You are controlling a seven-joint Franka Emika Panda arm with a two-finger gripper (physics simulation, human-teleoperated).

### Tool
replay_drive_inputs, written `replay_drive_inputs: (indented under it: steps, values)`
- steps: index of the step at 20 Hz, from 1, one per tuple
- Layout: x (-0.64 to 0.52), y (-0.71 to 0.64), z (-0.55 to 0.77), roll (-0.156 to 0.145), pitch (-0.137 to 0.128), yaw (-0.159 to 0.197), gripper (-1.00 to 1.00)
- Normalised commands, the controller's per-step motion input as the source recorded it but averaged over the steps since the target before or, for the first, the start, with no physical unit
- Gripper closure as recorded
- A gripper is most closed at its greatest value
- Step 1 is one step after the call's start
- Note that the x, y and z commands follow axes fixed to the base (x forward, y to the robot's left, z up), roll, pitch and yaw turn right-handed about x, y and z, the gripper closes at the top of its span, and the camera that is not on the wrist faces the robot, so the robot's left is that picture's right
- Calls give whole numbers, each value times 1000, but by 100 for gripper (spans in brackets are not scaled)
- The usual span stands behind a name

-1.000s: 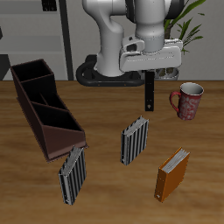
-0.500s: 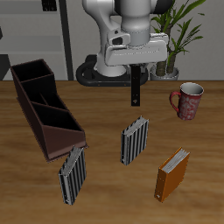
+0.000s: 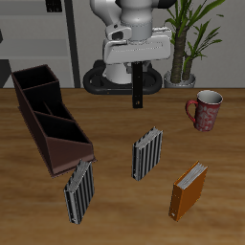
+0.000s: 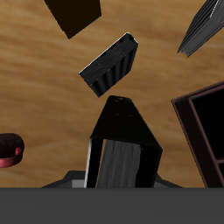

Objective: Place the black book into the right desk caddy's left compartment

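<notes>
Black book [image 3: 140,85] hangs upright in mid-air below the gripper [image 3: 140,65], well above the table [image 3: 115,134] and toward its far side, in front of the robot's base. The gripper's two fingers are clenched on the book's upper end, so the book hangs vertically with its long axis pointing down; this orientation suits a drop into an open-topped slot. In the wrist view the book [image 4: 122,144] fills the space beneath the gripper, with its pale page edge visible along one side. The right desk caddy [image 3: 48,117] rests on the table away from the held book, its length running from the far side toward the near edge; its partitions divide it into several open compartments, and none appears to contain a book. Judged from this layout, the transport step is in hand: the book is lifted but not yet over the caddy. The lifted height keeps the book's lower edge clear of the two striped books, one [image 3: 145,155] standing near the table's middle and one [image 3: 78,190] just beside the caddy's near end. An orange book [image 3: 189,189] stands toward the near edge, and a mug [image 3: 205,109] stands farther back beside a potted plant [image 3: 191,38]; both lie away from the caddy.
</notes>
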Motion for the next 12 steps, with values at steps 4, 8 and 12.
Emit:
replay_drive_inputs:
  steps: [4, 8, 12]
  values:
    - [-73, -255, 201, -58, -60, 61, 100]
    - [4, -342, 226, -68, -42, 38, 100]
    - [37, -438, 287, -95, -56, 13, 100]
